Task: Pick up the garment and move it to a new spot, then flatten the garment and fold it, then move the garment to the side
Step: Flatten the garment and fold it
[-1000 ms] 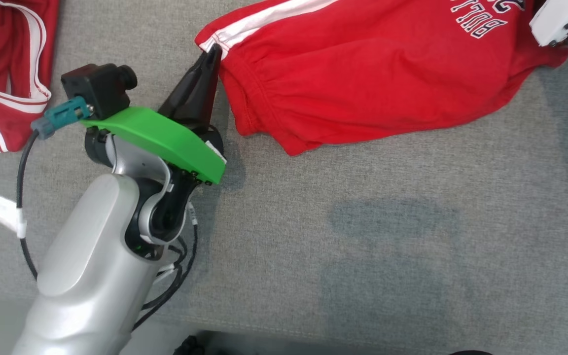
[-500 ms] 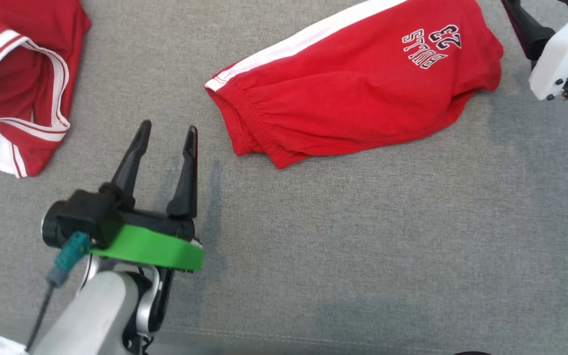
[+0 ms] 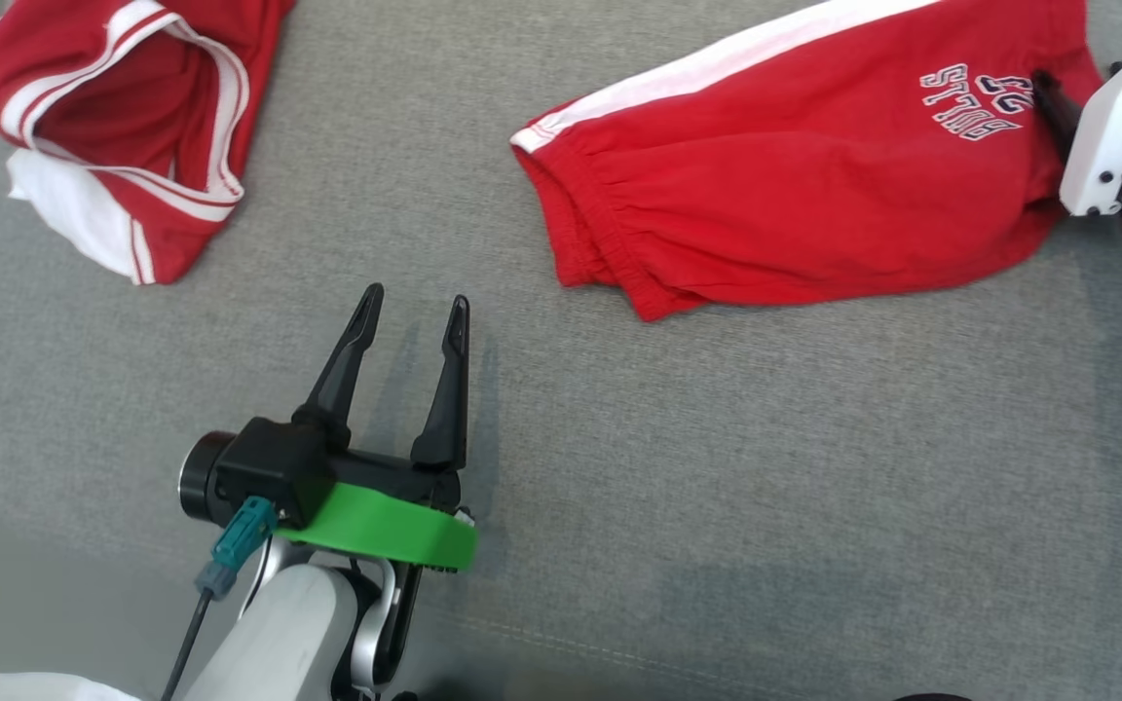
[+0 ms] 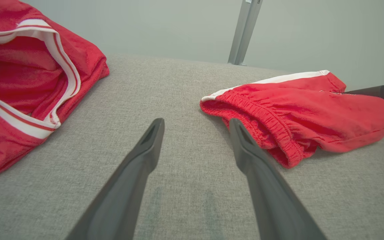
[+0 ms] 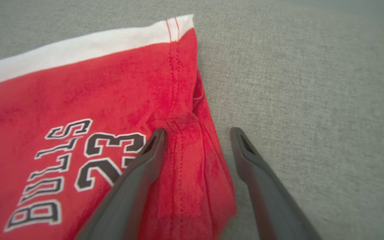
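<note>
The one pair of red shorts (image 3: 795, 185) is no longer pinched at its waistband corner: it lies folded and free on the grey cloth surface (image 3: 717, 467), toward the far right. The left gripper (image 3: 417, 297) has drawn back from it, its two fingers apart over bare cloth. The right gripper (image 5: 198, 131), fingers also apart, straddles the hem beside the printed number (image 5: 108, 156). One second red garment (image 3: 132, 127) lies well apart, far left.

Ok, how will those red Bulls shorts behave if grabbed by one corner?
The red shorts would probably hang limp and unfold: they lie in soft folds, waistband gathered. Pushed, they would likely bunch on the textured grey surface, not slide.
</note>
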